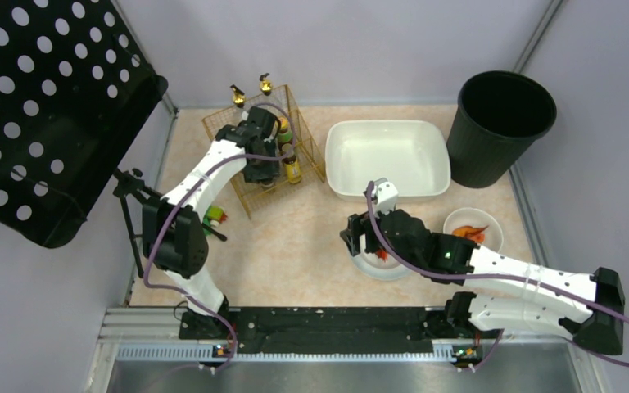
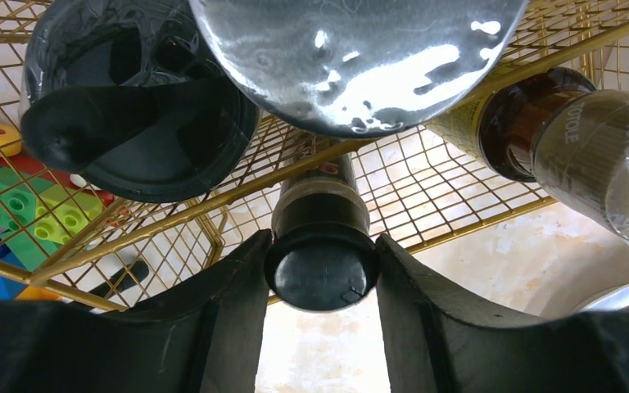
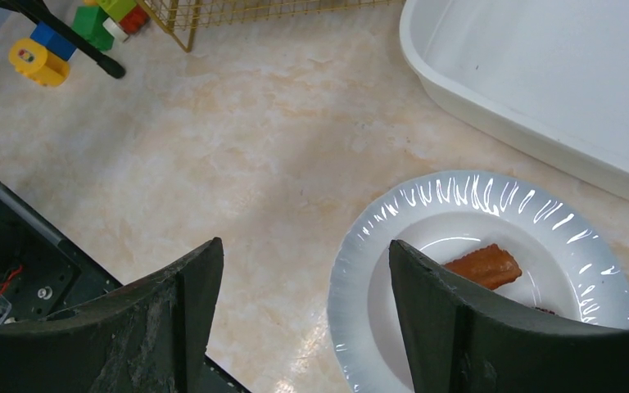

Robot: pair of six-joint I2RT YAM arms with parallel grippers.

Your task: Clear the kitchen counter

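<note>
The kitchen counter is pale marble. My left gripper reaches into a gold wire rack. In the left wrist view the gripper is opening around the black cap of a dark bottle. My right gripper hovers open at the left rim of a white plate. In the right wrist view the gripper has one finger over the counter and the other over the plate. The plate holds an orange food piece.
A white tub and a black bin stand at the back right. A second plate with orange food sits behind my right arm. Toy blocks lie by the rack. Other bottles stand in the rack.
</note>
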